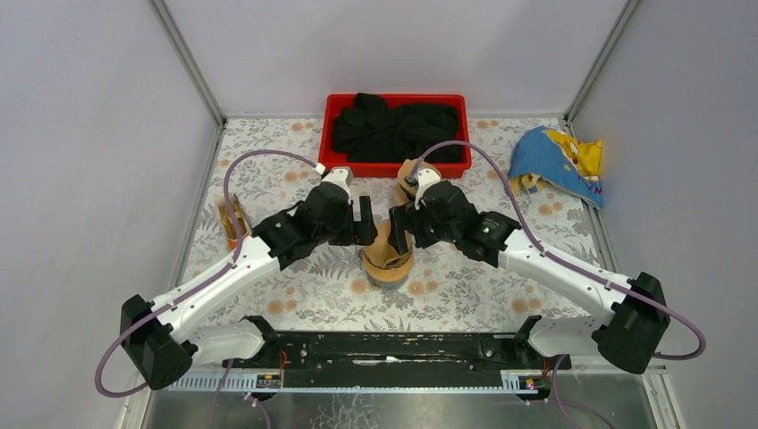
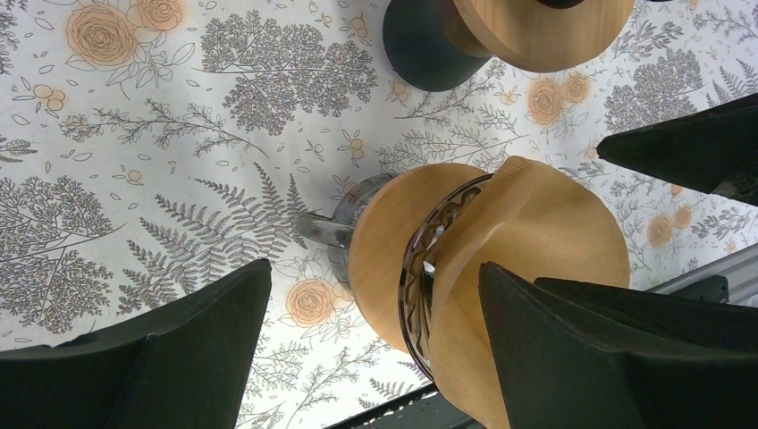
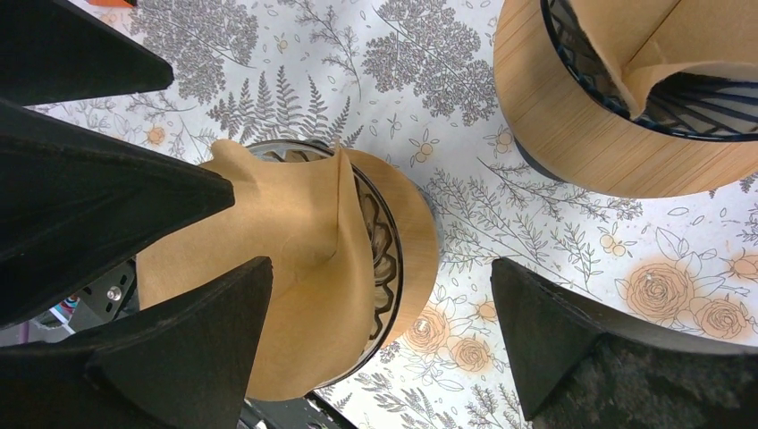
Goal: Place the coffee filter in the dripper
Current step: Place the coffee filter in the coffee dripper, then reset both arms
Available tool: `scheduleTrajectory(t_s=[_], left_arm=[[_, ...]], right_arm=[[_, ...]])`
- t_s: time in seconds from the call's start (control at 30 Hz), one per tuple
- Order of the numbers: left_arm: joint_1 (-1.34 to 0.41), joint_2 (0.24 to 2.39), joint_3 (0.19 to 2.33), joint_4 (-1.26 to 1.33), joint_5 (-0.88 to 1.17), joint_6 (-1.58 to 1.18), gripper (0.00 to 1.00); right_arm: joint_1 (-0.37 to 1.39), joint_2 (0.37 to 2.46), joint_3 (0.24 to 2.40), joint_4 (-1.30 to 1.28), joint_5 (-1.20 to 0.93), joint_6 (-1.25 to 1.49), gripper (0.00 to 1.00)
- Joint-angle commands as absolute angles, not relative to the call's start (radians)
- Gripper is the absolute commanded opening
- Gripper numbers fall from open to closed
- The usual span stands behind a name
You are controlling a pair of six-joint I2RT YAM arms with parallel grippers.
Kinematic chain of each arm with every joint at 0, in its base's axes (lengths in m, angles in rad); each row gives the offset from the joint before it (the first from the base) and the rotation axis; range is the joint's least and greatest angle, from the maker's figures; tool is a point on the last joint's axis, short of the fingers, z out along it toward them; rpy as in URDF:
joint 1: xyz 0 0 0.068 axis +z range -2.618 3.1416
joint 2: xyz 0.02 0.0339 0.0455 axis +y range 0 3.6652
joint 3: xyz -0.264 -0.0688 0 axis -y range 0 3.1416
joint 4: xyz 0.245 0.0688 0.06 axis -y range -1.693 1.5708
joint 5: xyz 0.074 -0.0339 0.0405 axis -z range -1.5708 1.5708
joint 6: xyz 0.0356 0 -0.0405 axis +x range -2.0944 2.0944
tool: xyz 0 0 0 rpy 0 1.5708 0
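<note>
Brown paper filter [image 3: 295, 259] sits in dripper [image 3: 413, 237], between left claw [image 2: 371, 277] and right claw [image 3: 380, 268]; both wide open, empty.

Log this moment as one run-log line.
filter: sitting in dripper, creased, sticking out past rim | left pincer: open, straddling dripper | right pincer: open, straddling dripper | held: nothing

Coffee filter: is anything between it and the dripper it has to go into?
Nothing visible. The coffee filter already lies folded over the mouth of the dripper, with the left gripper and right gripper open on either side.
</note>
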State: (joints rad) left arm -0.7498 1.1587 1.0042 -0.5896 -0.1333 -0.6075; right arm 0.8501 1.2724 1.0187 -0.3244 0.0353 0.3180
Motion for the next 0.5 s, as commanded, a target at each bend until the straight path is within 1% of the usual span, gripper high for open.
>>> scheduleTrajectory(t_s=[0.0, 0.1, 0.2, 0.3, 0.47], left_arm=[[-0.744, 1.127, 1.027, -0.545, -0.104, -0.597, 0.93], [-0.743, 1.110, 1.034, -0.539, -0.091, -0.594, 0.94], [-0.743, 1.085, 1.034, -0.530, -0.093, -0.591, 0.98], [-0.731, 1.055, 1.038, -0.531, -0.116, -0.583, 1.00], [-0.659, 1.007, 1.052, -0.543, -0.116, -0.561, 1.00]], right_arm=[[0.853, 1.212, 1.029, -0.309, 0.021, 0.314, 0.99], [0.853, 1.189, 1.031, -0.305, 0.020, 0.307, 0.99], [0.852, 1.157, 1.029, -0.302, 0.054, 0.296, 0.99], [0.852, 1.122, 1.028, -0.311, 0.128, 0.274, 0.99], [0.839, 1.063, 1.038, -0.355, 0.294, 0.235, 0.99]])
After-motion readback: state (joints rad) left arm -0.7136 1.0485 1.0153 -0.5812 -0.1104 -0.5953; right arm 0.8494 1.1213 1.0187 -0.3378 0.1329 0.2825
